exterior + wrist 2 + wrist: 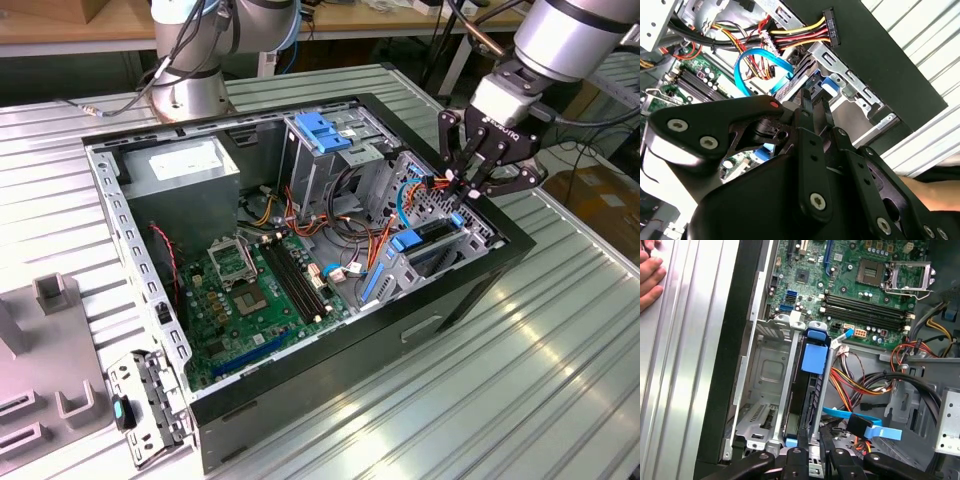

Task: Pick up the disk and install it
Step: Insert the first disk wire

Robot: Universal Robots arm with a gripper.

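1 claw (466, 184) nearly closed above the top edge of the disk (812, 385), standing on edge in the drive bay (767, 390) at the exterior view's right of the open computer case (150, 290), beside the motherboard (250, 290).

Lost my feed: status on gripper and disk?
Gripper over drive bay, fingers together at disk edge. Disk upright in bay slot, blue rails showing. Blue cable beside it.
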